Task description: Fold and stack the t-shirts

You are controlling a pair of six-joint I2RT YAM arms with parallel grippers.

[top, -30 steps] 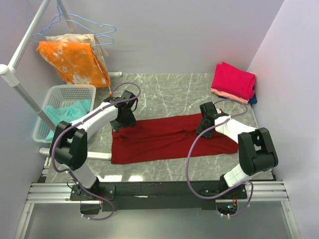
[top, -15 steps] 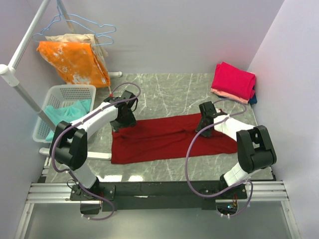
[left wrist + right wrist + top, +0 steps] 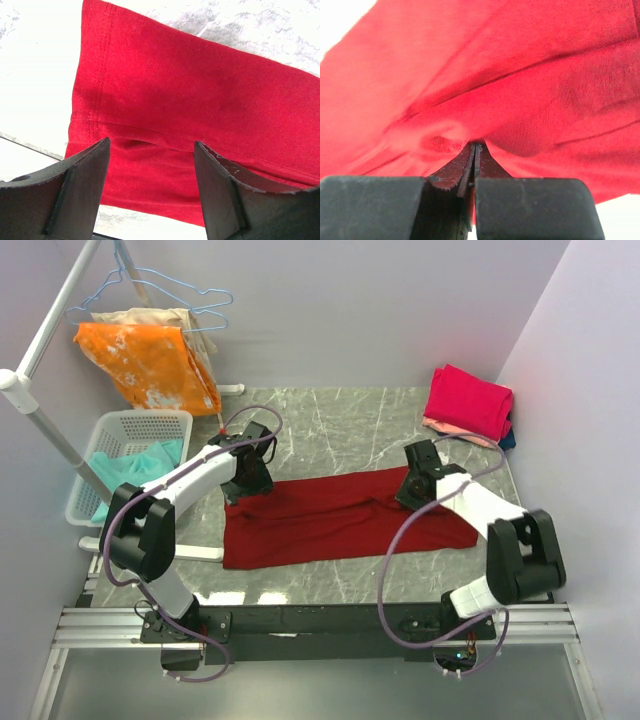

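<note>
**Desk:** What are the fingers doing?

**Me:** On my right wrist feed the right gripper (image 3: 474, 150) is clenched, its pads pressed together with a fold of the maroon t-shirt (image 3: 330, 520) pinched between them. The left gripper (image 3: 152, 150) is spread wide and holds nothing. It sits over the shirt's stitched left end, and I cannot tell whether its tips touch the cloth.

**Desk:** Where does the shirt lie?

**Me:** It lies flat across the middle of the table (image 3: 340, 420), a long band running left to right. My left gripper is at its far left corner. My right one is midway between the far and near edges, toward the right end.

**Desk:** Room to move?

**Me:** I see bare marble from the shirt's far edge to the back wall, and a narrower strip between its near edge and the arm bases. The far right corner is taken by a folded stack. A bright pink shirt (image 3: 468, 398) is on top, with a peach shirt (image 3: 452, 432) under it. A dark blue shirt (image 3: 510, 439) peeks out on the stack's right.

**Desk:** Containers?

**Me:** One white basket (image 3: 132, 423) sits off the table's left edge with a teal shirt (image 3: 125, 466) inside. Behind it a rack (image 3: 40, 340) carries an orange cloth (image 3: 150, 362) and wire hangers (image 3: 175, 295).
</note>
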